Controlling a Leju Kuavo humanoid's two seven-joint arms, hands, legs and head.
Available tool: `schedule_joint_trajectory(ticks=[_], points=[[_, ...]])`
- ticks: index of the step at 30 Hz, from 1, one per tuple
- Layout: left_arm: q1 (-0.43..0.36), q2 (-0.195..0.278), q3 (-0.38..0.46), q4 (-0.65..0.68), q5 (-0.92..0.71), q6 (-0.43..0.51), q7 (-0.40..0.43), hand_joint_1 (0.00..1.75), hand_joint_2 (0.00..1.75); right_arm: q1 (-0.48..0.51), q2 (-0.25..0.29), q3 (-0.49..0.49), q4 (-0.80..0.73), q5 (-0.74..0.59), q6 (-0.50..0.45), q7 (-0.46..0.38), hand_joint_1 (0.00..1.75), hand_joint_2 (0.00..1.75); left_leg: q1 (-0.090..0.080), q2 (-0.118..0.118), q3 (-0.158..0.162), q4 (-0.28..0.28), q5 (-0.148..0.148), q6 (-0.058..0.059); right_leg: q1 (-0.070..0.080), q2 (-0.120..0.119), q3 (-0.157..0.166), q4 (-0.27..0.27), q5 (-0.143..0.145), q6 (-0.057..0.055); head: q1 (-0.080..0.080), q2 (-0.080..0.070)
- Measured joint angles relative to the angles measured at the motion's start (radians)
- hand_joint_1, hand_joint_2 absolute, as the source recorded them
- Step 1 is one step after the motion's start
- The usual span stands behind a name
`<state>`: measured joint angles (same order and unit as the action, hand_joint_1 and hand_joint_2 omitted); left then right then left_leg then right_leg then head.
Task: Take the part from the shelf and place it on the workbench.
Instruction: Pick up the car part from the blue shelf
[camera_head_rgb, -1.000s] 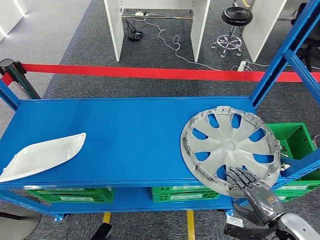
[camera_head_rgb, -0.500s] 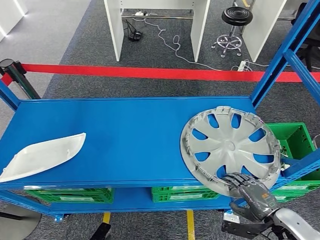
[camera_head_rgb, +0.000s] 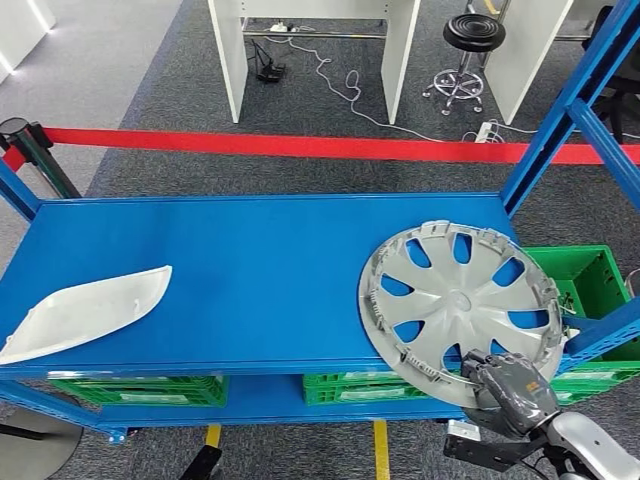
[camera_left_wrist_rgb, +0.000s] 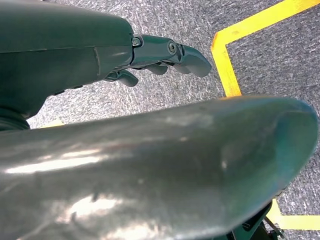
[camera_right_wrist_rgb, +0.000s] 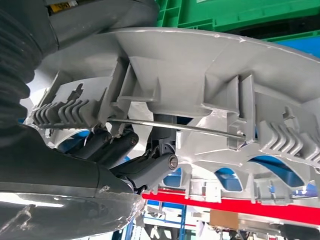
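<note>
A silver hubcap (camera_head_rgb: 460, 295) with several spoke openings lies at the right end of the blue shelf (camera_head_rgb: 264, 270), its near rim overhanging the front edge. My right hand (camera_head_rgb: 507, 388) grips that near rim from below and in front. In the right wrist view its dark fingers (camera_right_wrist_rgb: 147, 167) curl through the ribbed underside of the hubcap (camera_right_wrist_rgb: 211, 65). A white curved panel (camera_head_rgb: 83, 310) lies at the shelf's left end. My left hand (camera_left_wrist_rgb: 158, 52) hangs over the grey floor, fingers stretched out and holding nothing.
Green crates (camera_head_rgb: 589, 280) sit on the lower level under and right of the hubcap. A blue upright (camera_head_rgb: 566, 110) rises at the shelf's right end. Behind the shelf run a red barrier tape (camera_head_rgb: 302, 146), white desks (camera_head_rgb: 230, 50) and a stool (camera_head_rgb: 474, 35).
The hubcap has slid toward the shelf's front edge and slightly left, drawn by my right hand, which has pulled back and now grips the rim. The white panel has not moved.
</note>
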<state>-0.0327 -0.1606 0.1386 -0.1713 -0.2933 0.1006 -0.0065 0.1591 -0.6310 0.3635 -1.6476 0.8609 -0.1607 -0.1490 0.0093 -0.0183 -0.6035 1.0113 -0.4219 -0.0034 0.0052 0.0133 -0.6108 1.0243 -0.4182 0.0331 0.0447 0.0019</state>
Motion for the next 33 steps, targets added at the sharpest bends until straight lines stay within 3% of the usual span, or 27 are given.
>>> schedule_joint_trajectory(ticks=[9,14,18,22,26,33], points=[[0.000,-0.001,0.017,0.000,-0.001,0.006,-0.010,0.00,0.00,0.006,0.051,-0.017,0.001,-0.030,-0.087,-0.055,1.75,1.75,0.000,0.000,0.000,0.000,0.000,0.000,0.000,0.000,0.000,0.000,0.000,0.000,0.000,0.000],[0.001,-0.003,0.023,0.000,-0.005,0.031,-0.049,0.00,0.00,0.012,0.134,-0.066,-0.027,-0.243,-0.075,-0.143,1.75,1.75,0.001,0.000,0.000,0.000,0.000,0.000,0.001,0.000,0.000,0.000,0.000,0.000,0.000,0.000],[0.003,-0.005,0.024,0.000,-0.020,0.098,-0.200,0.00,0.00,0.028,0.205,-0.132,-0.083,-0.466,0.007,-0.214,1.75,1.75,0.001,0.000,0.000,0.000,0.000,0.000,0.001,0.000,-0.001,0.000,0.000,-0.001,0.000,0.000],[0.005,-0.007,0.024,0.000,-0.027,0.164,-0.361,0.00,1.75,0.067,0.260,-0.210,-0.147,-0.648,0.106,-0.238,1.75,1.75,0.001,0.000,0.000,0.000,0.000,0.000,0.001,0.000,0.000,0.000,-0.001,-0.001,0.000,0.000],[0.005,-0.009,0.024,0.000,-0.033,0.196,-0.457,0.00,1.75,0.098,0.305,-0.276,-0.187,-0.843,0.210,-0.233,1.75,1.75,0.000,0.000,0.000,0.000,0.000,0.000,0.001,0.000,0.000,0.000,-0.001,-0.001,0.000,0.000],[0.005,-0.009,0.024,0.000,-0.043,0.177,-0.495,0.00,1.75,0.110,0.355,-0.346,-0.208,-1.052,0.340,-0.214,1.75,1.75,0.001,0.000,0.001,0.000,0.000,-0.001,0.001,0.002,-0.001,0.000,0.000,-0.001,0.000,0.000]])
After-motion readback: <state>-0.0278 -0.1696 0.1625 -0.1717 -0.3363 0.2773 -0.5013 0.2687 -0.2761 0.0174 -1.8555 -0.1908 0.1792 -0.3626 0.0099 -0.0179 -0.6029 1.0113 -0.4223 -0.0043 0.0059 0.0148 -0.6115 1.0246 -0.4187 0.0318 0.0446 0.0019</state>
